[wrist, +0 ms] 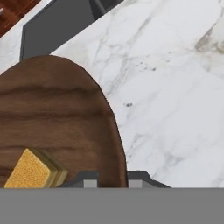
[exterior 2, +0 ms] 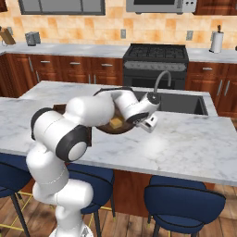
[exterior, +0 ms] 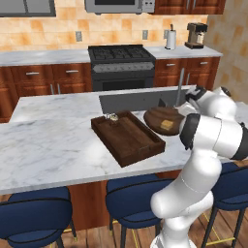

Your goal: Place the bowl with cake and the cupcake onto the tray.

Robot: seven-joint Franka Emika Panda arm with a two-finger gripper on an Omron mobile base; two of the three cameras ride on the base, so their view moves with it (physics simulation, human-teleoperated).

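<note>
The dark wooden bowl (exterior: 157, 117) with its yellow cake square (exterior: 167, 125) is just right of the tray (exterior: 131, 143), tilted, over the marble counter. My gripper (wrist: 113, 180) is shut on the bowl's rim (wrist: 118, 144), with one fingertip (wrist: 89, 179) inside and the other outside. In the right base view the gripper (exterior 2: 147, 121) sits at the bowl's right edge, and my arm hides most of the bowl (exterior 2: 121, 128). The tiny cream-topped cupcake (exterior: 113, 116) stands at the middle of the tray's far end.
The sink (exterior: 131, 100) with its curved faucet (exterior: 180, 85) lies just behind the bowl and tray. Open marble counter (exterior 2: 185, 139) stretches to the right of the gripper. Blue stools (exterior: 34, 213) line the counter's near edge.
</note>
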